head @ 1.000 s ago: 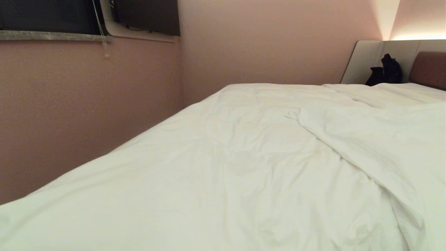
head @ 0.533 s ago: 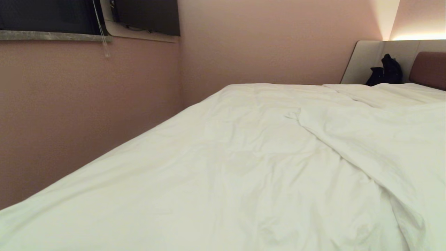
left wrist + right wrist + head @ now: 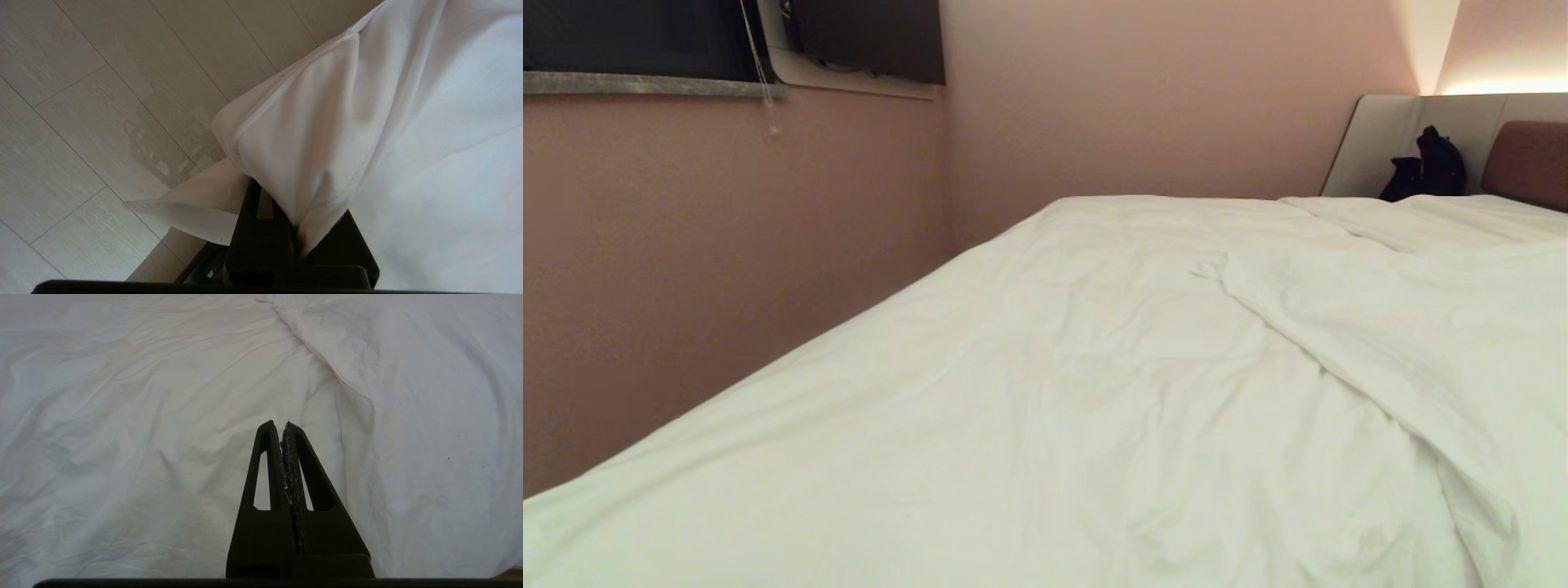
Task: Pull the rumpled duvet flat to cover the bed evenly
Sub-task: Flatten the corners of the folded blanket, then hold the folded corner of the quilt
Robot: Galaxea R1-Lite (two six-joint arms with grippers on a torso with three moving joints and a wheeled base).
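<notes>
left gripper (image 3: pixel 300 241) clamped on a bunched corner of the duvet (image 3: pixel 327 134), fabric pinched between the black fingers, held out over the pale plank floor (image 3: pixel 81 122). right gripper (image 3: pixel 284 426) closed on nothing, fingers pressed together, hovering above the duvet. neither arm in head view. duvet lies over the bed (image 3: pixel 1527 163), filling that view from 6 to 3 o'clock, with a folded-over ridge running from centre toward 4 o'clock. dark bag (image 3: pixel 1425 167) by the headboard at 2 o'clock. pink wall (image 3: pixel 727 245) at 9 o'clock.
</notes>
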